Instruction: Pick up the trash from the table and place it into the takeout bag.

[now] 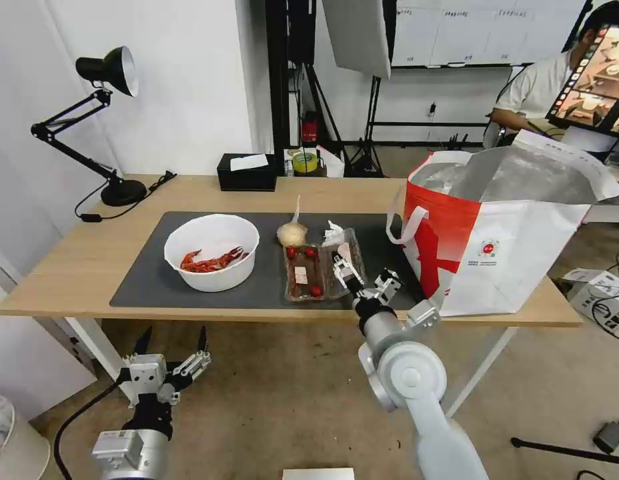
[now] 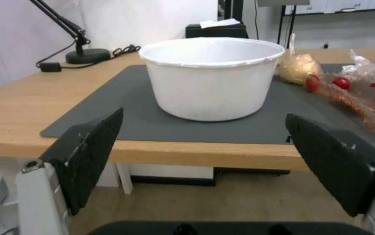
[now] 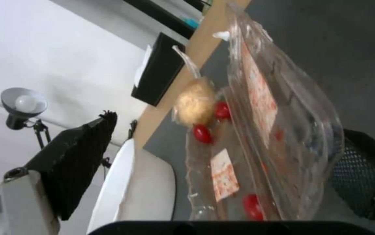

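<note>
Head view: the right gripper (image 1: 366, 280) hovers with fingers spread at the clear plastic tray (image 1: 321, 271) of cherry tomatoes (on the grey mat (image 1: 149, 273), beside the white bowl (image 1: 212, 252)), gripping nothing. The takeout bag (image 1: 503, 233) stands right. The left gripper (image 1: 173, 343) waits unclenched below the table (image 1: 69, 260).

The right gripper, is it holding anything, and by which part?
Nothing held yet: the right gripper is open around the clear plastic tray's near right edge.

White bowl (image 1: 211, 252) – red shells (image 1: 211, 261); red-and-white bag (image 1: 496, 250) – grey mat (image 1: 149, 277).
</note>
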Motion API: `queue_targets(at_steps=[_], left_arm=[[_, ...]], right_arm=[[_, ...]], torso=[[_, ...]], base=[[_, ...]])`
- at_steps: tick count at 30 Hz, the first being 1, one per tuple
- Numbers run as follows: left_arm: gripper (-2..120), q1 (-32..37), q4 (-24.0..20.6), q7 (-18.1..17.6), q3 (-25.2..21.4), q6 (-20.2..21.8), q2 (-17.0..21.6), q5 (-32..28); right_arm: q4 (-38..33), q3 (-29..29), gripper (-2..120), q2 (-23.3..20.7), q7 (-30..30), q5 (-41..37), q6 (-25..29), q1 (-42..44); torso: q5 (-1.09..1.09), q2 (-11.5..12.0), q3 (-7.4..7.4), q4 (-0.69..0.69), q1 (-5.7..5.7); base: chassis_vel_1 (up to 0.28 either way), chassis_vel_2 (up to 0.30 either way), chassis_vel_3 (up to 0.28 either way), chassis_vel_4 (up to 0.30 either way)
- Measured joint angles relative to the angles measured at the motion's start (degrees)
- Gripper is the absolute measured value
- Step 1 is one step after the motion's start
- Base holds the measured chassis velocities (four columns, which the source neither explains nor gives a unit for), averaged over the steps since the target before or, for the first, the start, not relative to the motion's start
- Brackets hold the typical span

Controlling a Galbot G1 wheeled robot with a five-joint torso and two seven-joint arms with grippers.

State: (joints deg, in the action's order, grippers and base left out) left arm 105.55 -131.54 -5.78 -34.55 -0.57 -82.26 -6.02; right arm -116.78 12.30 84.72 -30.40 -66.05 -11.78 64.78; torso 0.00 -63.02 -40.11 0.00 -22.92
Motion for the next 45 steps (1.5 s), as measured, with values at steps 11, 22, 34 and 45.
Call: queue_targets(at_steps=[11, 22, 34, 45], left_arm=[[100, 0.2, -0.4, 0.0, -0.1, 0.0, -0.2, 0.3], [100, 0.9, -1.0, 0.0, -0.5, -0.1, -0.2, 0.5], [100, 0.8, -1.3, 0.0, -0.6, 0.0, -0.2, 0.5], [100, 0.4, -1.3, 0.0, -0.7, 0.1, 0.3, 0.3]], right_arm=[[1.1, -1.1, 100, -0.7, -0.1, -4.5, -0.9, -3.7], [4.2, -2.3, 100, 1.1, -2.4, -11.6, -3.0, -8.0], [9.2, -4.9, 100, 2.8, -9.7, -15.9, -8.0, -13.4], [8.9, -5.5, 100, -1.3, -4.1, -12.9, -9.2, -15.1]], torso=[[0.00, 0.0, 0.00, 0.00, 0.00], [0.00, 0.0, 0.00, 0.00, 0.00], [0.00, 0.0, 0.00, 0.01, 0.00], [0.00, 0.0, 0.00, 0.01, 0.00]], base=[[0.000, 0.000, 0.000, 0.000], [0.000, 0.000, 0.000, 0.000], [0.000, 0.000, 0.000, 0.000], [0.000, 0.000, 0.000, 0.000]])
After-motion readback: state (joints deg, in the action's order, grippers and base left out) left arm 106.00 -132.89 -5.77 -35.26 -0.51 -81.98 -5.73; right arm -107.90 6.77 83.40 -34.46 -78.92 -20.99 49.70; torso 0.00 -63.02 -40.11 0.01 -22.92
